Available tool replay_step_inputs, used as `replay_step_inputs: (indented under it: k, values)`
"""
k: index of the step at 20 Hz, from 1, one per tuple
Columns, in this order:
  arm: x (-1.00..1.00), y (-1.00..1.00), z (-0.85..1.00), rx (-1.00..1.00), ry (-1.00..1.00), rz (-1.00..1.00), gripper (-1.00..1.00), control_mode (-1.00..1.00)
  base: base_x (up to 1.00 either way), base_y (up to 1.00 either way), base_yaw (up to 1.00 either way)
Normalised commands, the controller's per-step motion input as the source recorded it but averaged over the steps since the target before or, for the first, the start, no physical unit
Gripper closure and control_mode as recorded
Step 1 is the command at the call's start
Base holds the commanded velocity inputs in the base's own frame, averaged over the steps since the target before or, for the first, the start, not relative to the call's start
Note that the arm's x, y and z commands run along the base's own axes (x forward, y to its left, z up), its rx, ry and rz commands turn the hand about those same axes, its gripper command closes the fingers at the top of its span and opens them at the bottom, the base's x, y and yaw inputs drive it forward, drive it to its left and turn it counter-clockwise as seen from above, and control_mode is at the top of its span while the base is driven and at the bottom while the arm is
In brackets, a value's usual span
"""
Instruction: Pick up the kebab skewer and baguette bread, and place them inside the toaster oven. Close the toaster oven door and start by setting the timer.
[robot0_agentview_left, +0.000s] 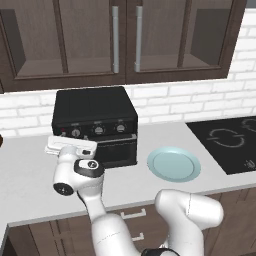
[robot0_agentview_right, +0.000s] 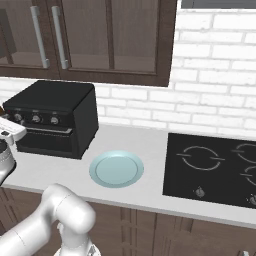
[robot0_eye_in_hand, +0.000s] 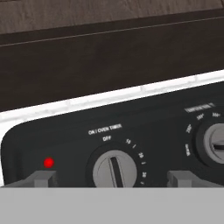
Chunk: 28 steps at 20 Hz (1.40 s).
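From the left, the claw (robot0_agentview_left: 67, 145) sits right at the front of the oven (robot0_agentview_left: 95, 112), by its knobs. The door (robot0_agentview_left: 117, 150) is up and shut.

From the right, the oven (robot0_agentview_right: 55, 117) stands on the worktop (robot0_agentview_right: 145, 145).

From the hand, the timer knob (robot0_eye_in_hand: 114, 168) lies between the two tips, which stand wide apart and hold nothing. This looks like the timer step. Next, close on the knob and turn it.

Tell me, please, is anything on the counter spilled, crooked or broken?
Nothing stands out. The toaster oven sits squarely against the wall with its door shut, and the plate lies flat and bare beside it.
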Motion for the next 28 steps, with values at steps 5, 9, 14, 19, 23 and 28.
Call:
replay_step_inputs:
  k: [5, 9, 14, 19, 23, 28]
  values:
    - [0.08, 0.0, 0.0, 0.01, 0.0, 0.0, -1.0, -1.0, 0.0, 0.0, 0.0]
    - [0.01, -0.02, 0.0, 0.0, 0.0, 0.02, -1.0, -1.0, 0.0, 0.0, 0.0]
    - [0.01, -0.03, 0.0, 0.0, 0.0, 0.06, -1.0, -1.0, 0.0, 0.0, 0.0]
    - [0.02, -0.09, 0.0, 0.0, 0.0, 0.08, -1.0, -1.0, 0.0, 0.0, 0.0]
    - [0.0, -0.09, 0.0, 0.0, 0.0, 0.06, -1.0, -1.0, 0.0, 0.0, 0.0]
    - [0.0, -0.03, 0.0, 0.0, -0.01, 0.03, -1.0, -1.0, 0.0, 0.0, 0.0]
